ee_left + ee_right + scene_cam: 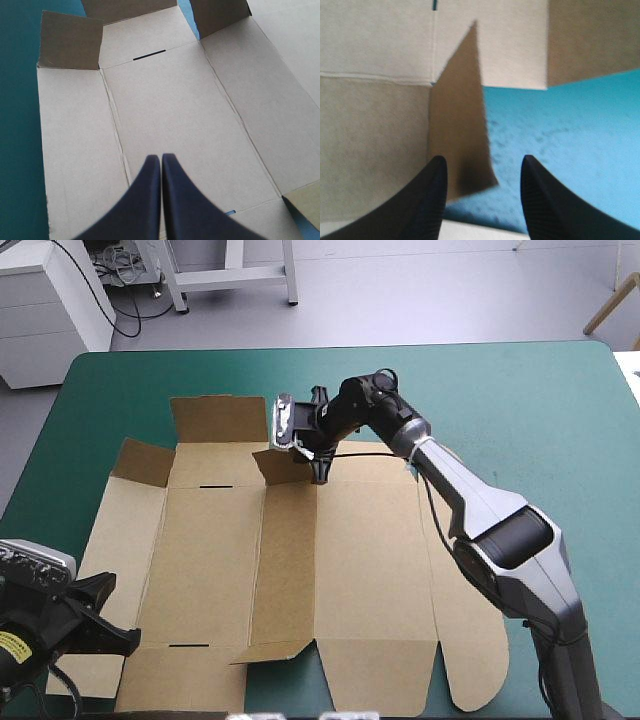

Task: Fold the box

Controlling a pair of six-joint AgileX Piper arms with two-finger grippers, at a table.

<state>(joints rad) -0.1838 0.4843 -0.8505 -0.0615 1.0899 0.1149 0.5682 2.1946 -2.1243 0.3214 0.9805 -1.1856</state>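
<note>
The box point(340, 560) is a cut sheet of brown board lying open and mostly flat on the teal-green bench point(520, 390). It spreads from the bench's left side past its middle and reaches its near edge. Along the box's far edge I see three pieces standing up from the sheet. There is a corner flap point(140, 460) at the far left, a wider far flap point(218, 418) just beside it, and a small flap point(283, 465) further toward the box's middle. A thin dark slot point(149, 54) sits on a crease of the sheet near the far flap. On the box's right side a rounded flap point(470, 640) lies flat on the bench. At the box's near edge one short tab point(275, 648) is lifted a little.

My right arm point(480, 510) reaches across the box's right half to its far edge, and the right jaws point down there, open. From the right wrist I see the small flap standing between the two black fingers point(427, 200), much closer to one than to the other. I cannot tell whether it touches that finger.

The left jaws are closed, their fingertips point(147, 175) meeting in one pointed arch with nothing between them. They hang over the box's near-left part, aimed along the sheet toward its far edge.
</note>
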